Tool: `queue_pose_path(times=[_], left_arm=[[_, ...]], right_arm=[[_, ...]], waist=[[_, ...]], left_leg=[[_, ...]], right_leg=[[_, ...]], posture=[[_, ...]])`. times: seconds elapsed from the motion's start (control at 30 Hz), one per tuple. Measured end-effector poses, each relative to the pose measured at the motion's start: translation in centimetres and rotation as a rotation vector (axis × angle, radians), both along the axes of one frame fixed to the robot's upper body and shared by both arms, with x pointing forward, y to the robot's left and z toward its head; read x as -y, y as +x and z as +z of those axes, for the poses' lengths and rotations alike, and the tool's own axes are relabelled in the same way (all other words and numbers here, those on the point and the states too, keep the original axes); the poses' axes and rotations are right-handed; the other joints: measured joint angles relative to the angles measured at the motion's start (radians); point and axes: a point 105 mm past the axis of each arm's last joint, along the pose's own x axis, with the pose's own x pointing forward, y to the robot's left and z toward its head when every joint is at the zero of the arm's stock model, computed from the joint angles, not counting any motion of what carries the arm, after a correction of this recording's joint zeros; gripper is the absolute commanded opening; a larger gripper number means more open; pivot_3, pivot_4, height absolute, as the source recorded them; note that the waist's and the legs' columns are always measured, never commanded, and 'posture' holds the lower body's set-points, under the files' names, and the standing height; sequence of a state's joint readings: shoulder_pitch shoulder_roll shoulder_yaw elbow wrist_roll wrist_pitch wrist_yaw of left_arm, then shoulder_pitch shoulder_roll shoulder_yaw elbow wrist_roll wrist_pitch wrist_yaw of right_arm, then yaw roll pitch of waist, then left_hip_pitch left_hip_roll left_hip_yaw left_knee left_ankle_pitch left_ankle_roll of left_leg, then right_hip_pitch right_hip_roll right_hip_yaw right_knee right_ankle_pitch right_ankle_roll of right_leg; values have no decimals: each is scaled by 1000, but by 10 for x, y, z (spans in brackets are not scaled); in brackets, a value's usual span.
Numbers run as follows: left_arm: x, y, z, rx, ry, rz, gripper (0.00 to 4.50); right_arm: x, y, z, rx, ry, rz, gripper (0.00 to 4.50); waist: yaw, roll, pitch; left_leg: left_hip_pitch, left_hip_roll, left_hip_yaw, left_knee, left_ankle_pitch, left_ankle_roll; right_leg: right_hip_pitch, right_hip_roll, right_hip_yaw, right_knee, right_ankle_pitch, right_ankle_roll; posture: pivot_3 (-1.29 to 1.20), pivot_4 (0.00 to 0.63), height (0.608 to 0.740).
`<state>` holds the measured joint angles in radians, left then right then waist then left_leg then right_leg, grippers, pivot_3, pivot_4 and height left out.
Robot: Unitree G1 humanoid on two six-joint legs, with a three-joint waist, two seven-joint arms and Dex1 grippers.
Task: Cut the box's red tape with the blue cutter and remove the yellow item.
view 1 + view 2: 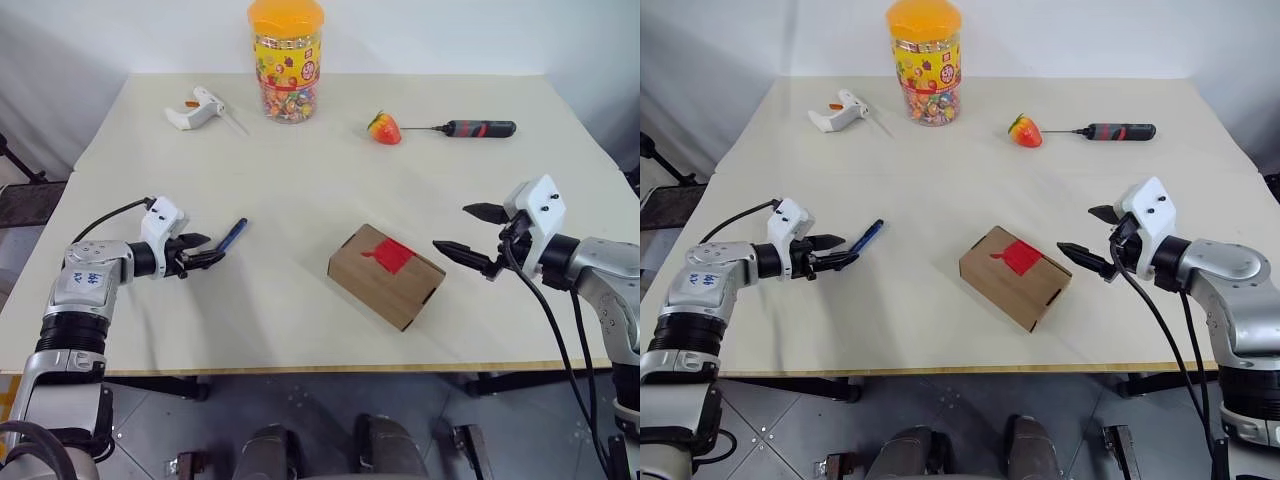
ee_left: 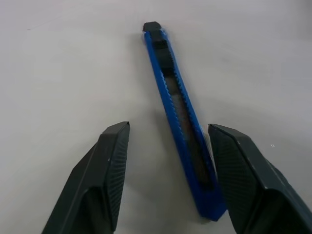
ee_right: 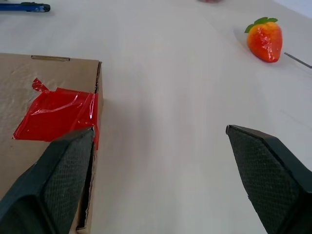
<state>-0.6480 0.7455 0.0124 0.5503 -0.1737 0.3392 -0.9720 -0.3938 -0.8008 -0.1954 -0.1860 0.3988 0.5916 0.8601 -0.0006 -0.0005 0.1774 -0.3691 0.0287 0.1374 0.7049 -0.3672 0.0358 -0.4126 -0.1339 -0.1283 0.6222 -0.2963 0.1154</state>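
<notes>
Your left gripper [image 2: 163,180] has its two black fingers set astride the near end of the slim blue plastic cutter [image 1: 232,236], which lies flat on the pale table [image 1: 300,170]. The jaws are partly open with a gap on one side, and nothing is gripped yet. The cutter sits off-centre, tight against one finger [image 2: 251,180]; if you close from here, that finger may push it sideways or twist it, and you could end up with a skewed hold on the very tail.

Your right gripper [image 1: 478,236] hangs with its jaws wide and empty just beside the small brown cardboard box [image 1: 386,276], whose bright red tape patch [image 1: 392,254] is uncut. Drift inward and you may shove the box. The yellow item is presumably inside.
</notes>
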Motion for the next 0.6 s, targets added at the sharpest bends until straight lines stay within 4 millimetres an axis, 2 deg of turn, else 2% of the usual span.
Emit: queue_pose_path(times=[0.1,0.17,0.33,0.6], left_arm=[[0,-3,-1,1,7,-10,1679],[1,-5,-2,2,7,-16,1679],[3,-9,-4,-1,8,-30,557],[6,-15,-5,8,10,-75,557]], right_arm=[[0,0,0,2,0,-1,4500],[0,0,1,5,0,0,4500],[-1,1,4,12,-1,4,4500],[-1,2,4,9,1,4,4500]], waist=[[0,0,0],[0,0,0],[0,0,0],[0,0,0]], left_leg=[[0,0,0,0,0,0],[0,0,0,0,0,0],[0,0,0,0,0,0],[0,0,0,0,0,0]], right_leg=[[0,0,0,0,0,0],[0,0,0,0,0,0],[0,0,0,0,0,0],[0,0,1,0,0,0]], posture=[[0,150,740],[0,150,740],[0,150,740],[0,150,740]])
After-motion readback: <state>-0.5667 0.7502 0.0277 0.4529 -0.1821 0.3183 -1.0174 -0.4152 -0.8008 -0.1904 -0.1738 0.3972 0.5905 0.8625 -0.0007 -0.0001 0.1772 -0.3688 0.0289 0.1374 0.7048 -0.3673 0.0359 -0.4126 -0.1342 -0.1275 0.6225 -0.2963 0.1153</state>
